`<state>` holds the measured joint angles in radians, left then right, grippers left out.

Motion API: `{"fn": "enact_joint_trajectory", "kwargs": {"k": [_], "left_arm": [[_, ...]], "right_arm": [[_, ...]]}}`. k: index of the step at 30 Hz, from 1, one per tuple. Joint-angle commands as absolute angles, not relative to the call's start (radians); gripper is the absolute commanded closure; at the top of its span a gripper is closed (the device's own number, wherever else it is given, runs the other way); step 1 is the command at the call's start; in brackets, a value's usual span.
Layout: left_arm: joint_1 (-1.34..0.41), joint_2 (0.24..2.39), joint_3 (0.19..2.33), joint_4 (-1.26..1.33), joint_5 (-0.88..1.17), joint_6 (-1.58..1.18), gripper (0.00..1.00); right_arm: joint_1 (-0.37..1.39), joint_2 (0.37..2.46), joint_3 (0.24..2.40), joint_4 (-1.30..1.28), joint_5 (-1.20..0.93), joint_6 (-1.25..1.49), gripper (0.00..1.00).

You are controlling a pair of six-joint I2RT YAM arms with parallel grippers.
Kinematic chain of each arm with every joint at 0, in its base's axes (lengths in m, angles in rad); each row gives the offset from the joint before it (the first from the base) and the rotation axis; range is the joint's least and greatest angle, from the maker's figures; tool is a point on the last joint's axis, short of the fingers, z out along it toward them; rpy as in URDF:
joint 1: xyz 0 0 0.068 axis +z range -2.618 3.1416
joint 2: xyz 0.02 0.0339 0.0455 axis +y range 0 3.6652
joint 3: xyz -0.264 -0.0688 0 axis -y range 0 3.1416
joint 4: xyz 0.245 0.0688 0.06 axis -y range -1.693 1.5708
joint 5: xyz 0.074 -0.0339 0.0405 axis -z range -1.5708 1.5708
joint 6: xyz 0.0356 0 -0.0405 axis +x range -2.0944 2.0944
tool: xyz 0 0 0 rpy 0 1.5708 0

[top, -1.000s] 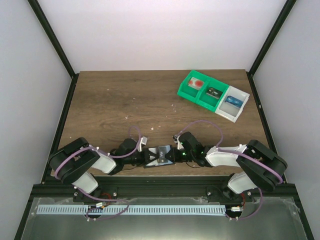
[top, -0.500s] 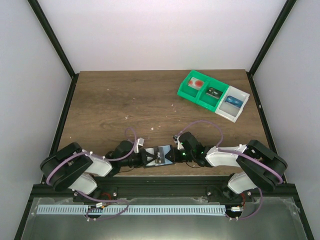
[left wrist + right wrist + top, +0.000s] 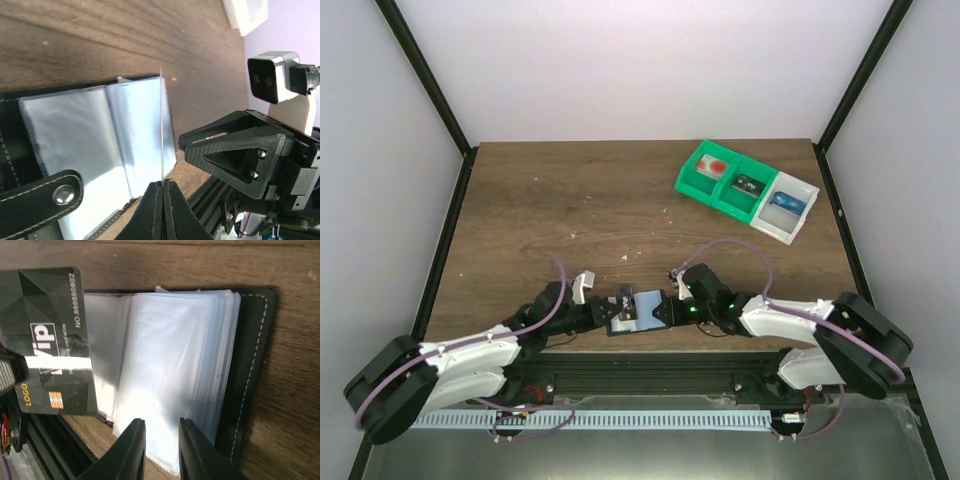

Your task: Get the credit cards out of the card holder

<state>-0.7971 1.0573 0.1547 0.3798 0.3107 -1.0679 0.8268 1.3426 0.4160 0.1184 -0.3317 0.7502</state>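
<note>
The card holder lies open near the table's front edge, between both grippers. Its clear sleeves are fanned out inside the black stitched cover, and a snap strap shows in the left wrist view. My left gripper is shut on a black VIP credit card. The card is seen edge-on there, standing free of the sleeves. My right gripper hovers over the sleeves at the holder's right end, its jaws a narrow gap apart and nothing pinched.
Two joined green trays and a white tray with small items sit at the back right. The right gripper's black body and camera are close to the left fingers. The table's front rail is just in front of the holder.
The left arm has risen and stretched out to the left, drawing the card out of the sleeves. The right jaws have parted slightly. More of the holder's pale inside shows.
</note>
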Motion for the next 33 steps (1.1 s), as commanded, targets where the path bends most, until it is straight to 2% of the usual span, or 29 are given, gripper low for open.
{"fn": "enact_joint_trajectory", "kwargs": {"k": [1, 12, 15, 18, 27, 33], "left_arm": [[-0.796, 0.940, 0.185, 0.273, 0.321, -0.959, 1.00], [-0.797, 0.755, 0.306, 0.114, 0.610, -0.766, 1.00], [-0.796, 0.739, 0.326, 0.101, 0.711, -0.739, 1.00], [-0.796, 0.732, 0.332, 0.114, 0.793, -0.725, 1.00], [-0.803, 0.714, 0.308, 0.252, 0.958, -0.761, 1.00], [-0.803, 0.712, 0.298, 0.255, 0.973, -0.752, 1.00]], "right_arm": [[0.824, 1.201, 0.484, 0.018, -0.355, 0.587, 0.75], [0.823, 0.860, 0.704, -0.322, -0.497, 0.279, 0.63], [0.822, 0.893, 0.817, -0.493, -0.540, 0.242, 0.62], [0.822, 0.957, 0.886, -0.610, -0.608, 0.211, 0.66], [0.823, 1.026, 0.971, -0.678, -0.683, 0.165, 0.67], [0.823, 1.049, 0.978, -0.673, -0.723, 0.151, 0.76]]}}
